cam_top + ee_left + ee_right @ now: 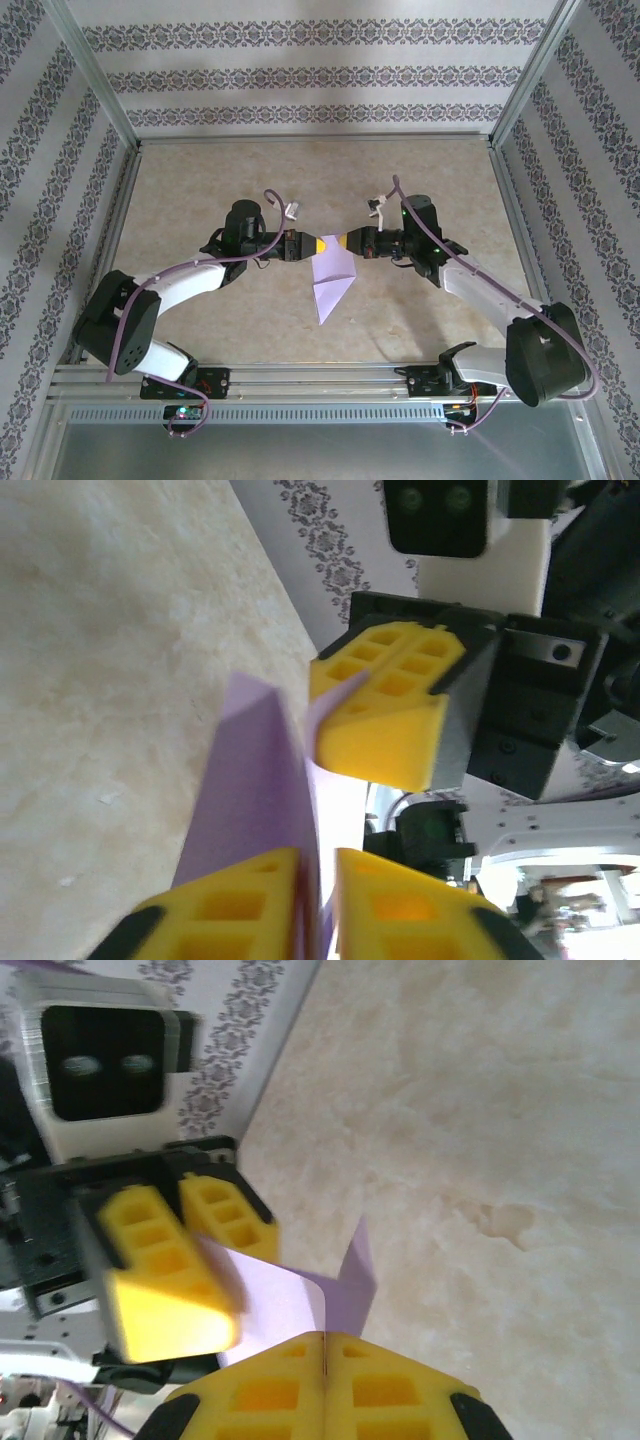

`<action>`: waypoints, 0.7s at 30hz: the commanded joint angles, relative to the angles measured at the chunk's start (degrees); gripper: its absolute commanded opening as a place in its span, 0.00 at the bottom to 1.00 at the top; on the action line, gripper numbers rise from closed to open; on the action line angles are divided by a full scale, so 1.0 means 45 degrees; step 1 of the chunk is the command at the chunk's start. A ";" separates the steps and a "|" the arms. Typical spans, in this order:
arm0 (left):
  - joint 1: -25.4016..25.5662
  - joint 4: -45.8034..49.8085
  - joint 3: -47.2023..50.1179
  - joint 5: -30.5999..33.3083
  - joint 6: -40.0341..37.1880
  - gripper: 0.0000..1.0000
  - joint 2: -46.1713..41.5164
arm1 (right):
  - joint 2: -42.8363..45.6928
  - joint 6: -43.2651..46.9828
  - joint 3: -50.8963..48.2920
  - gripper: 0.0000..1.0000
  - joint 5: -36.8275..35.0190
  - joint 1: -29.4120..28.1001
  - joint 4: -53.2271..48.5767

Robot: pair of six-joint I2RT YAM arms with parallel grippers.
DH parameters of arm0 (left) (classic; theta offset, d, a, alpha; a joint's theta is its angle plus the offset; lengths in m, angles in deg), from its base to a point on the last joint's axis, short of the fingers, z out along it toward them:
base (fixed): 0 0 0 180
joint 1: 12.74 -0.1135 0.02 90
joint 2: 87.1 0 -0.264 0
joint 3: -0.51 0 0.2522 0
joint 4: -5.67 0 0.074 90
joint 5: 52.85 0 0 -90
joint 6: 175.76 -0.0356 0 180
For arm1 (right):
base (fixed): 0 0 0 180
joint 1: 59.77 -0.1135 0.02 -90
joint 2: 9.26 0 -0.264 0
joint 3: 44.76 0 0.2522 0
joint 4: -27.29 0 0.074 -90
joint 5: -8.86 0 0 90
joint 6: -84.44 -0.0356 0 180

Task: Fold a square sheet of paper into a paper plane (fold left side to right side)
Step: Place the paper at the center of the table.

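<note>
The bench (200, 300) is a pale marbled surface walled on three sides by patterned paper. From its near edge the left arm (170, 290) and the right arm (490, 295) curve in and meet nose to nose over the middle. Between them hangs the purple paper (332, 285), partly folded, with its top edge up at the two tools and a pointed end reaching toward the near edge. The right tool (325, 1370) is pressed together, pinching the paper's edge. The left tool (318, 880) has its fingers a little apart, the paper standing in the gap.
</note>
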 commanded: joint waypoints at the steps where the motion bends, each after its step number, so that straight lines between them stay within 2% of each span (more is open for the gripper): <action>1: -0.0262 0.1516 0.0136 0.1079 -0.1191 0.31 -0.0698 | -0.0738 0.0420 0.0198 0.00 -0.1120 -0.0228 -0.0229; 5: -0.0386 0.3642 0.0465 0.2831 -0.2315 0.51 -0.1149 | -0.1908 -0.0182 -0.0209 0.00 -0.1937 -0.0338 0.0778; 6: -0.0419 0.4209 0.0509 0.3315 -0.2533 0.53 -0.1267 | -0.2216 -0.0278 -0.0228 0.00 -0.2075 -0.0360 0.0959; 12: -0.0311 0.7083 0.0135 0.5665 -0.3825 0.53 -0.2508 | -0.3124 -0.0582 -0.0109 0.00 -0.3291 -0.0250 0.0467; 17: 0.1276 0.9032 -0.0805 0.7719 -0.5144 0.51 -0.3252 | -0.3079 -0.1534 0.0194 0.00 -0.4057 0.0256 -0.0912; 21: 0.3533 1.0243 -0.1921 1.0153 -0.5699 0.49 -0.2491 | -0.2974 -0.1960 0.0682 0.00 -0.4594 0.0397 -0.2359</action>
